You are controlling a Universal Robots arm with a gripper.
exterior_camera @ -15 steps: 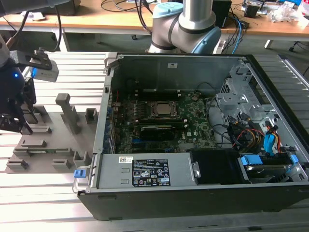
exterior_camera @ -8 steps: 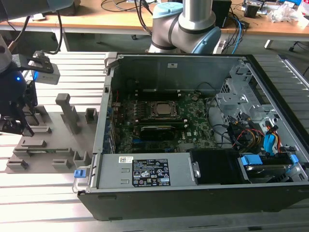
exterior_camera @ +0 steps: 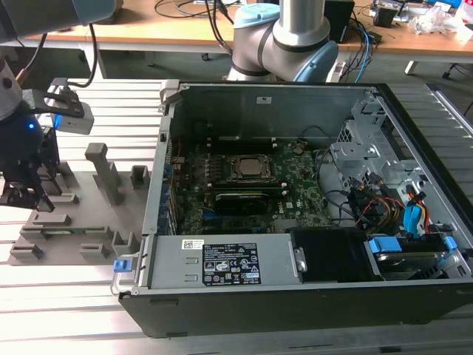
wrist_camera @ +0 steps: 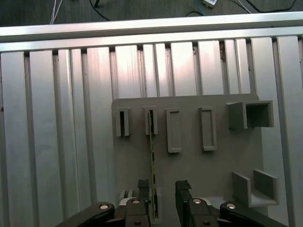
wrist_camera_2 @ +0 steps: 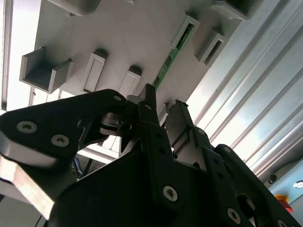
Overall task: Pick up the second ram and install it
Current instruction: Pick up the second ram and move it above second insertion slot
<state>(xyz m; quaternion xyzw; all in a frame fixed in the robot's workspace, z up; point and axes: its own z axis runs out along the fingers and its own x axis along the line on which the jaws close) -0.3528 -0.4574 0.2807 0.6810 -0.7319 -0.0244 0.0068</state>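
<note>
Your gripper [exterior_camera: 29, 198] is on the exterior view's left, low over the grey plate [exterior_camera: 74, 222] w/ its holder blocks, well apart from the open computer case [exterior_camera: 222, 314].

Hand state: jaws apart, medium gap, not clamped on anything. In the first wrist view the gripper [wrist_camera: 163, 187] has its two fingers [wrist_camera: 142, 196] on either side of the near end of the second ram [wrist_camera: 152, 151]. The ram runs in between them but sits off-centre, right beside one finger and clear of the other. You can't tell whether it touches that finger.

Where the ram is: on the grey plate [wrist_camera: 189, 170], standing on edge as a thin green strip, its far end in a narrow slot [wrist_camera: 151, 122]. Next to that slot you've got one more narrow slot and two wider rectangular pockets in a row.

The second wrist view agrees: gripper [wrist_camera_2: 164, 97] w/ tips spread, the second ram [wrist_camera_2: 174, 54] running from its slot [wrist_camera_2: 187, 30] toward the tip of one finger, grey plate [wrist_camera_2: 128, 38] underneath.

The plate lies on the ribbed aluminium table [exterior_camera: 74, 310]. The case sits on the same table, lid off, motherboard [exterior_camera: 295, 188] exposed. The arm [exterior_camera: 284, 37] has its base behind the case.
</note>
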